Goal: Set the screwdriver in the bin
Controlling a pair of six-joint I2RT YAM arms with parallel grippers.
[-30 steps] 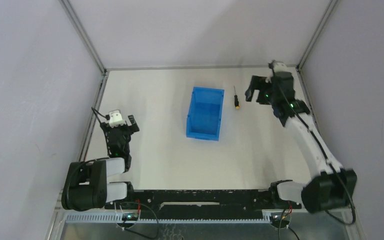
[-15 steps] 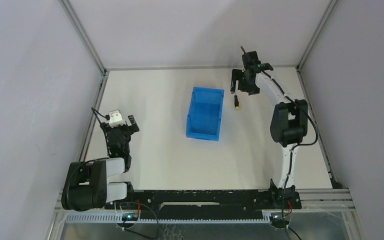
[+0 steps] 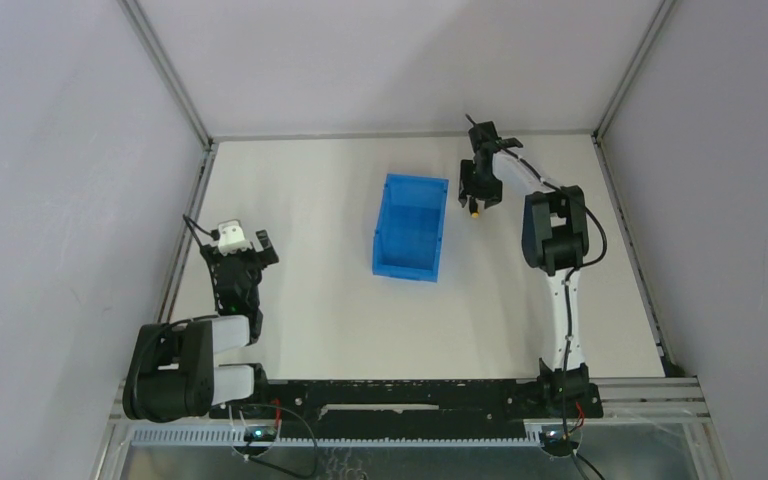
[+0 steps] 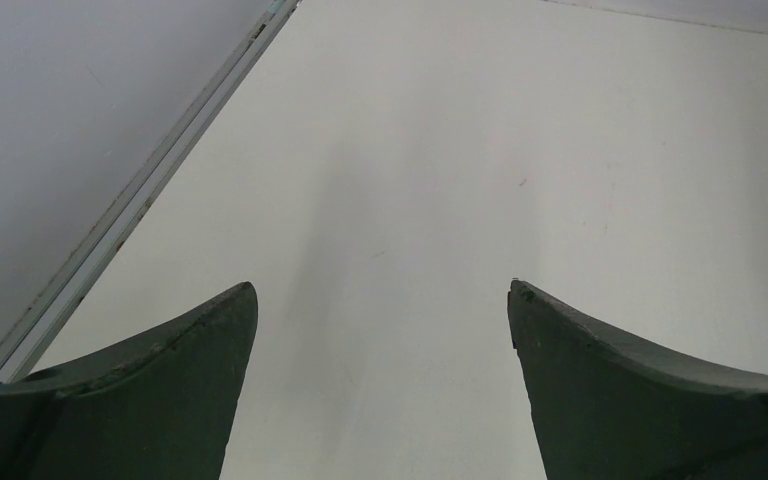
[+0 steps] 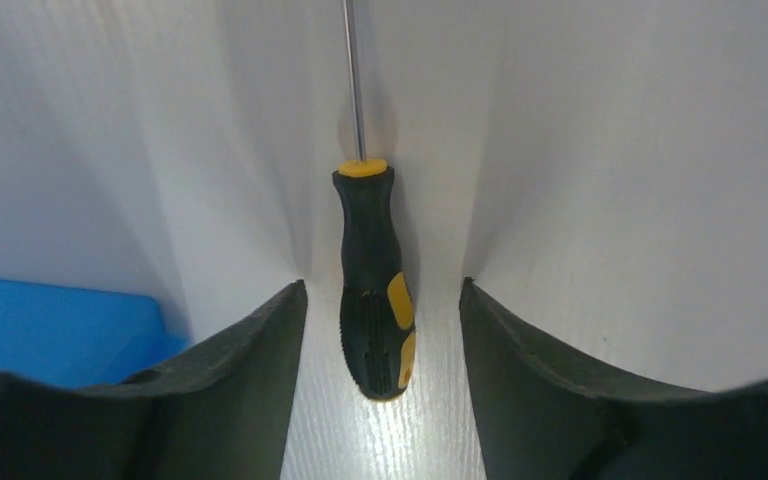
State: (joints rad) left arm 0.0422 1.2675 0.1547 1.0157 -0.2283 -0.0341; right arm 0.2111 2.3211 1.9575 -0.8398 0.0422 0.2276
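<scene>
The screwdriver [image 5: 370, 270] lies on the table [image 3: 320, 310] near its far edge, just right of the bin [image 3: 407, 265]; the right claw [image 5: 381, 290] straddles the handle, jaws open and not touching it, shaft pointing straight ahead; the left claw [image 4: 382, 300], open too, is well apart.

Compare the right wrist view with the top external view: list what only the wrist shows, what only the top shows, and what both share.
Only the right wrist: the ribbed grip and yellow inlays on the handle of the screwdriver, which lies on the table between the open fingers of the right gripper, touching neither.
Only the top external: the whole bin, seemingly empty, and the left gripper at the near left.
Both: the screwdriver, the right gripper over it, and the bin beside it, which is only a blue corner in the wrist view.
</scene>
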